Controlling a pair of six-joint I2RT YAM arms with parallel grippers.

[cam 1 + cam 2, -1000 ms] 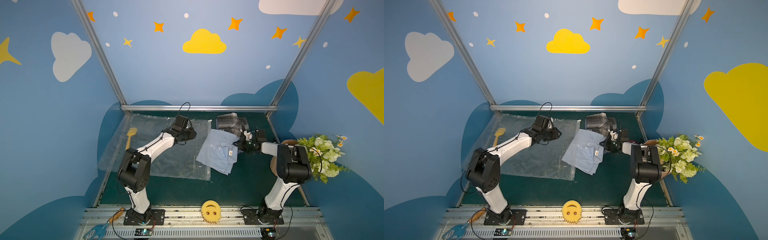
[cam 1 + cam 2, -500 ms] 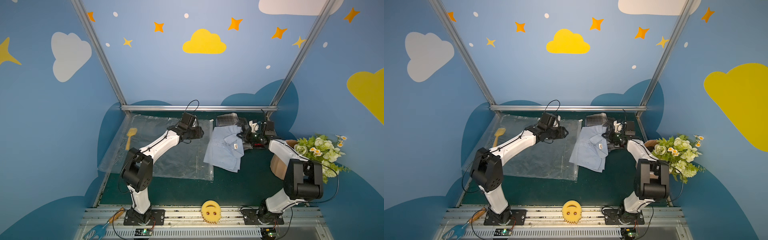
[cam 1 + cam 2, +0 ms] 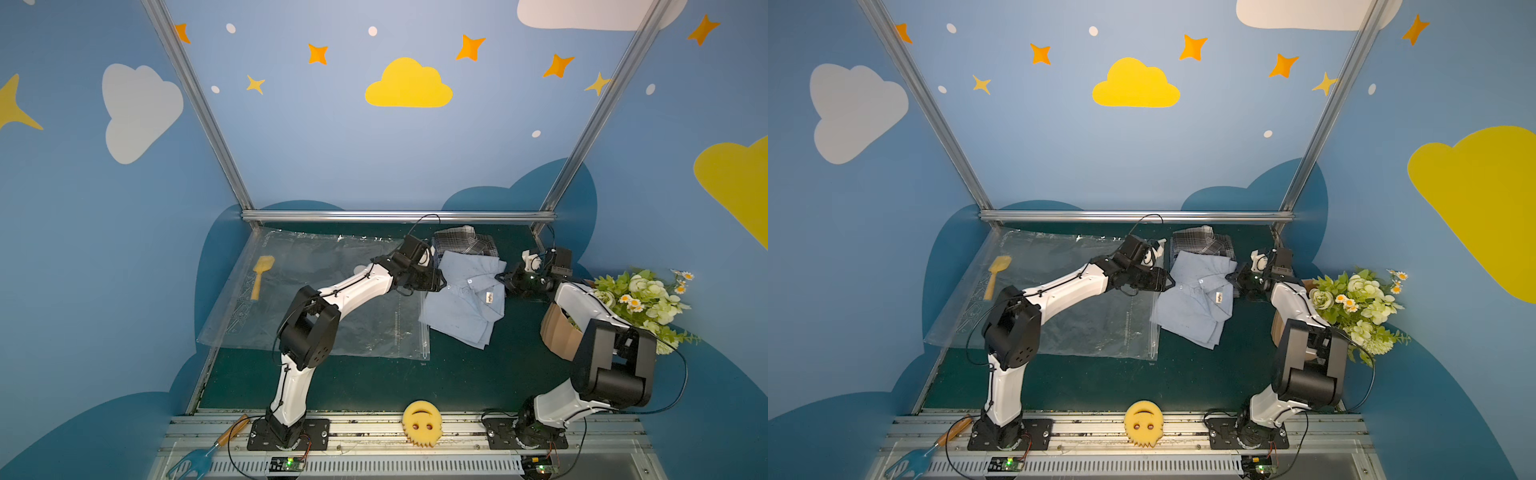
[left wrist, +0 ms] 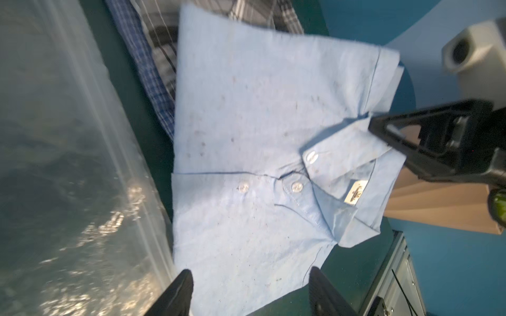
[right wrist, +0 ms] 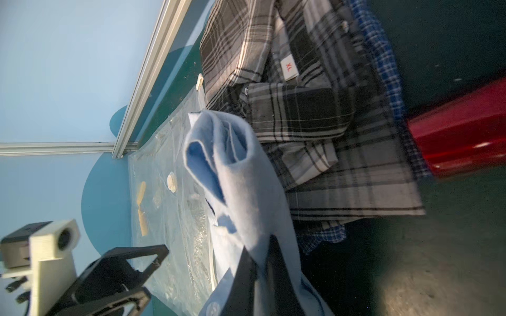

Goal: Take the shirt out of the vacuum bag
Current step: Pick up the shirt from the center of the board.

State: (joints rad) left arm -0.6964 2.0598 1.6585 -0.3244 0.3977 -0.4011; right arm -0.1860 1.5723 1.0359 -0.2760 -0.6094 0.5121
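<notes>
The light blue shirt [image 3: 461, 303] [image 3: 1192, 305] lies folded on the green table, fully outside the clear vacuum bag [image 3: 299, 266] [image 3: 1050, 266], just right of the bag's zip edge. My right gripper [image 3: 505, 278] [image 5: 260, 254] is shut on the shirt's collar, lifting that corner a little. My left gripper [image 3: 440, 284] [image 4: 252, 276] hovers open over the shirt's edge nearest the bag, holding nothing. The right wrist view shows the bag's round white valve [image 5: 172, 182] and white slider clip [image 5: 200, 81].
Folded plaid shirts [image 3: 465, 243] lie behind and partly under the blue shirt. A yellow brush [image 3: 259, 276] shows through the bag at far left. A brown-wrapped flower bouquet [image 3: 640, 299] stands at right. A yellow smiley sponge [image 3: 422, 422] sits on the front rail.
My right gripper has pulled the shirt to the right, clear of the bag's mouth. My left gripper has opened and moved right from over the bag to the shirt's edge.
</notes>
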